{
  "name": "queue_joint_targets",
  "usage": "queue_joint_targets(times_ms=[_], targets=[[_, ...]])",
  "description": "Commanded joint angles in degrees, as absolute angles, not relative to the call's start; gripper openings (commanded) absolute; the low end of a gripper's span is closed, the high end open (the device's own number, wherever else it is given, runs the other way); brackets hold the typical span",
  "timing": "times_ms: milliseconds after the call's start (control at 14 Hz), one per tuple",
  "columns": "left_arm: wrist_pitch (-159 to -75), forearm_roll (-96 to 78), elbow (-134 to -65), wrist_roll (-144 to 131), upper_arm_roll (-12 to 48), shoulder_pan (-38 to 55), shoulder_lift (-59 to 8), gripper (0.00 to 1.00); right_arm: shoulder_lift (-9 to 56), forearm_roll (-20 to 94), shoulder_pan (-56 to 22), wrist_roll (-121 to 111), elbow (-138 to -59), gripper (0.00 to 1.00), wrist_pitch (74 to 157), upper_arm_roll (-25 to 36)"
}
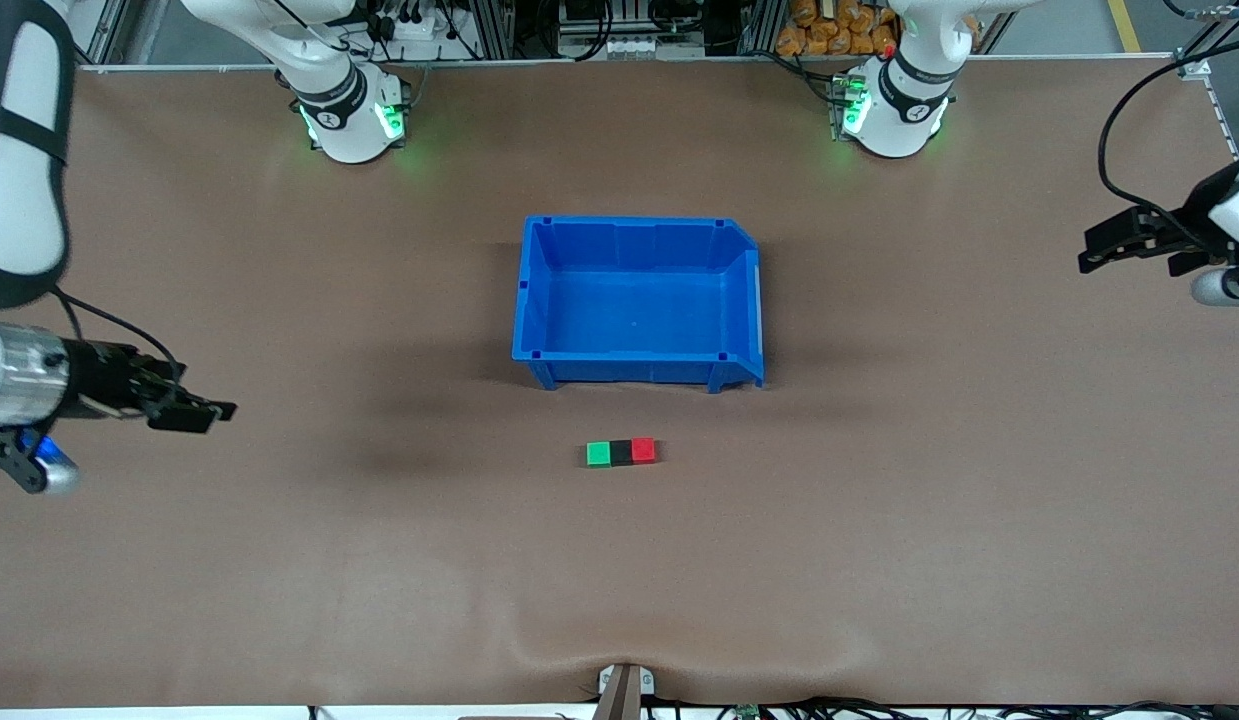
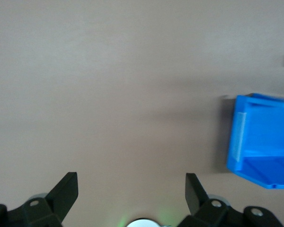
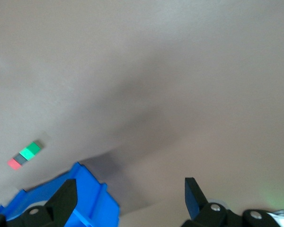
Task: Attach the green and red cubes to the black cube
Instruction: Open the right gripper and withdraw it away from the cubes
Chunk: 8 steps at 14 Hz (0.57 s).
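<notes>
A wide brown table (image 1: pixel 879 520) fills the front view, its cloth rippled at the edge nearest the camera and bare over most of its surface. Near the middle stands an open blue plastic bin (image 1: pixel 739 300) with one cut corner toward the left arm's end; nothing lies inside it. The right gripper (image 1: pixel 194 410) hangs over the table's edge at the right arm's end, its black fingers (image 3: pixel 66 198) spread wide and holding nothing. The left gripper (image 1: pixel 1104 250) hangs over the table at the left arm's end, its fingers (image 2: pixel 66 191) likewise wide apart and empty. Nearer the camera than the bin, just apart from its wall, three small cubes sit in one touching row: the bright green cube (image 1: pixel 599 454) toward the right arm's end, the matte black cube (image 1: pixel 621 452) between, the bright red cube (image 1: pixel 643 450) toward the left arm's end. Open table surrounds the row on every side.
</notes>
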<state>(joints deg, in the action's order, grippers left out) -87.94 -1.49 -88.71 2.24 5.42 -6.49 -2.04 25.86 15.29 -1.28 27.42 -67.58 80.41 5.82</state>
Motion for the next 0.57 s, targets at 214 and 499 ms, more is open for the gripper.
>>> queue_joint_targets(times_ms=[214,499], targets=[[-88.59,-4.77,-88.24,2.99,5.71,-10.46,-2.20,1.00,18.03,10.38,0.35,20.05,-70.75,1.00,73.75,4.39],[-89.91,-0.09,-88.24,2.99,6.50,-10.10,-2.02,1.00,13.55,5.36,0.52,13.56,-72.33,1.00,71.01,4.13]])
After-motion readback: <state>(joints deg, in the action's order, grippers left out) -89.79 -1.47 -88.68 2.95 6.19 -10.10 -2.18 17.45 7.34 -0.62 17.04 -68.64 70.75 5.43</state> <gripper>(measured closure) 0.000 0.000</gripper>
